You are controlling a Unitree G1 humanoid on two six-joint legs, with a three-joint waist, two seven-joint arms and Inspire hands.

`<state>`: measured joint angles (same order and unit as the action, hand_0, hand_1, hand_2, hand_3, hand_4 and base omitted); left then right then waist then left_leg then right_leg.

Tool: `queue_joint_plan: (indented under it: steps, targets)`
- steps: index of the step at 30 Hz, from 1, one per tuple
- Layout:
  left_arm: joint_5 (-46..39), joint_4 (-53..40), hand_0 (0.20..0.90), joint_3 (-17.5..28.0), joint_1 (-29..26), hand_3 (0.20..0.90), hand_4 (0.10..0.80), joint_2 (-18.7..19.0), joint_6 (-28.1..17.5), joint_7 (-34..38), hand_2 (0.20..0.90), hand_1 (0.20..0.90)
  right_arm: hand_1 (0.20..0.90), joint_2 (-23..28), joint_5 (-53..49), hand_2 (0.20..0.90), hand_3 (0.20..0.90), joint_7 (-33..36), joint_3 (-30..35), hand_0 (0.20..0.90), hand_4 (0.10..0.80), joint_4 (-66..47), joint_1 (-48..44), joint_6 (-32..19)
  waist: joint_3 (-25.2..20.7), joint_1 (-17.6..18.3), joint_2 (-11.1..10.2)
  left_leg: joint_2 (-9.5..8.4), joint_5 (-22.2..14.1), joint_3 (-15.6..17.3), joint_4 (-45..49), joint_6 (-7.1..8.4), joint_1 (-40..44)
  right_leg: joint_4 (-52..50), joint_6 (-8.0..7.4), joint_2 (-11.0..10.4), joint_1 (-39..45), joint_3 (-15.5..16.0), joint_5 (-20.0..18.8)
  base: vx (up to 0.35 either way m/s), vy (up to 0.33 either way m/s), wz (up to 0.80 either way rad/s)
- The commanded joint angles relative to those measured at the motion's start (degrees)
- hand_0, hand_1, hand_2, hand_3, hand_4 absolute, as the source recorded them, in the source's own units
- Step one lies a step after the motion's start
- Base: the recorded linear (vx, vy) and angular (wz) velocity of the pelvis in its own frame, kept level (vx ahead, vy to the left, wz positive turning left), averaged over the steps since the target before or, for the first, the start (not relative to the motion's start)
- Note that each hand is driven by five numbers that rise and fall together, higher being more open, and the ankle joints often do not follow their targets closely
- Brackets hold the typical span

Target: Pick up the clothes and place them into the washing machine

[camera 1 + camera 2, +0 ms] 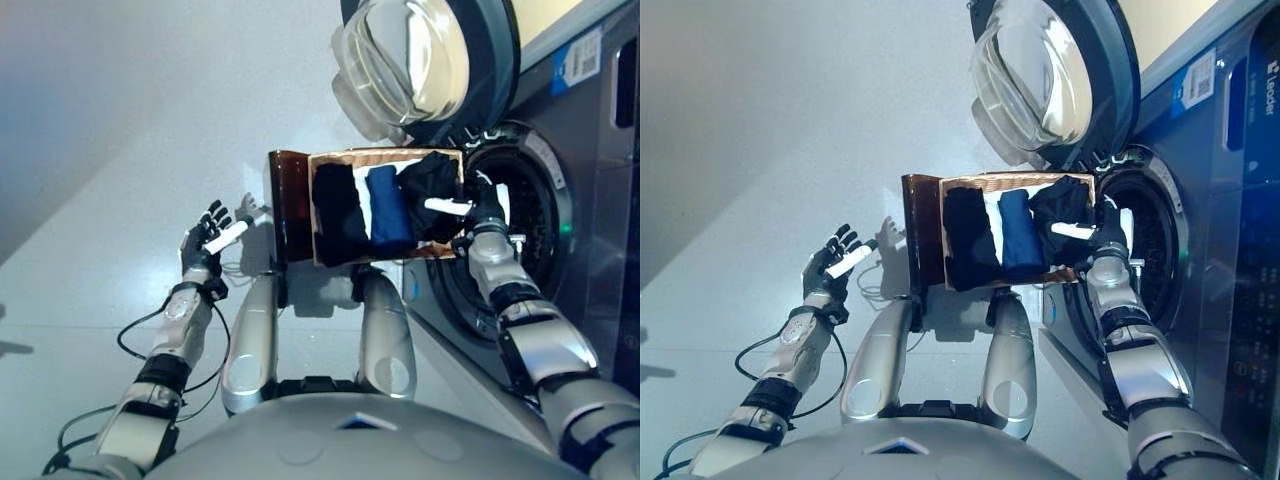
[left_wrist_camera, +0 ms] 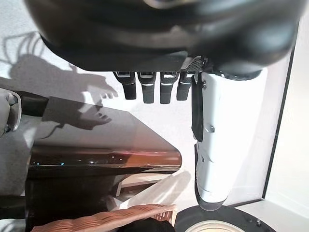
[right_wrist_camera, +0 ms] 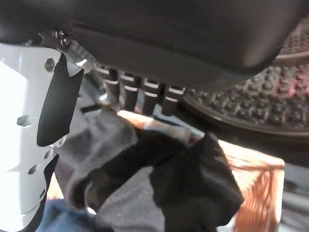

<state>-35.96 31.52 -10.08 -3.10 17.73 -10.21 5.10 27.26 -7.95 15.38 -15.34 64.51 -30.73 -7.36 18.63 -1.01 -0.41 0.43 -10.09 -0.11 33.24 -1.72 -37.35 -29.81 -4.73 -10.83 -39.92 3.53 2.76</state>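
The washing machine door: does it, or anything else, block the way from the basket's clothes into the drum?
Nothing visible does. The door is swung open above the drum opening, the basket sits right beside it, and the right hand hovers over the black garment.

The left dark robot hand (image 1: 205, 245) is raised at the robot's left, its fingers spread and holding nothing. The right dark robot hand (image 1: 484, 212) reaches forward on its extended silver-grey arm, its fingers straight.
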Motion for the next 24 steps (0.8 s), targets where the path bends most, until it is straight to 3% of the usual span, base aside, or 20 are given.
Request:
queue_joint_plan:
  steps: [1,5,6,8,24]
  targets:
    - [-0.68,-6.95,0.900,0.31,1.00,0.900,0.800,2.98,-4.75,0.08,0.900,0.900,0.900,4.35,2.52,0.900,0.900,1.91,-2.35,0.900,0.800,2.63,-0.60,-0.46,-3.02,-0.92,-0.16,1.40,-0.58,1.20,2.17,2.55,-1.76,-3.32,-0.57,-0.71,1.66,-0.17,3.58,0.000,0.000,0.00]
    - [-0.68,-8.72,0.900,-0.49,0.79,0.900,0.800,3.56,-4.82,-0.15,0.900,0.900,0.900,3.75,3.03,0.900,0.900,1.30,-3.24,0.900,0.800,8.22,-2.47,0.52,-3.08,-1.74,0.38,0.88,-1.11,0.92,3.88,2.12,-3.86,-5.26,-0.25,-0.99,-0.48,-0.44,4.30,0.006,0.008,0.01]
    - [-0.68,-9.24,0.900,-0.54,1.00,0.900,0.800,3.71,-4.77,-0.24,0.900,0.900,0.900,3.52,3.07,0.900,0.900,1.13,-3.40,0.900,0.800,8.81,-2.78,0.79,-2.94,-2.01,0.66,1.03,-3.10,0.81,5.09,2.29,-3.52,-6.53,-0.44,-0.74,-0.22,-0.70,6.07,0.039,0.018,-0.02]
    - [-0.67,-9.40,0.900,-0.75,0.97,0.900,0.800,3.75,-4.85,-0.42,0.900,0.900,0.900,3.14,3.05,0.900,0.900,0.81,-3.23,0.900,0.800,10.80,-3.14,1.00,-2.87,-2.34,0.98,0.76,-3.44,0.78,6.07,2.02,-4.48,-7.30,-0.31,-0.87,-1.09,-0.73,6.39,0.026,0.006,-0.01]
    - [-1.08,-13.44,0.900,-0.40,2.88,0.900,0.800,5.21,-5.18,-2.13,0.900,0.900,0.900,5.83,8.54,0.900,0.900,0.88,-5.40,0.900,0.800,14.74,-6.91,2.29,-4.91,-4.17,2.74,-0.24,-2.57,0.16,7.54,1.80,-10.85,-10.97,-0.07,-1.97,-8.12,-0.71,7.02,-0.027,0.003,0.04]
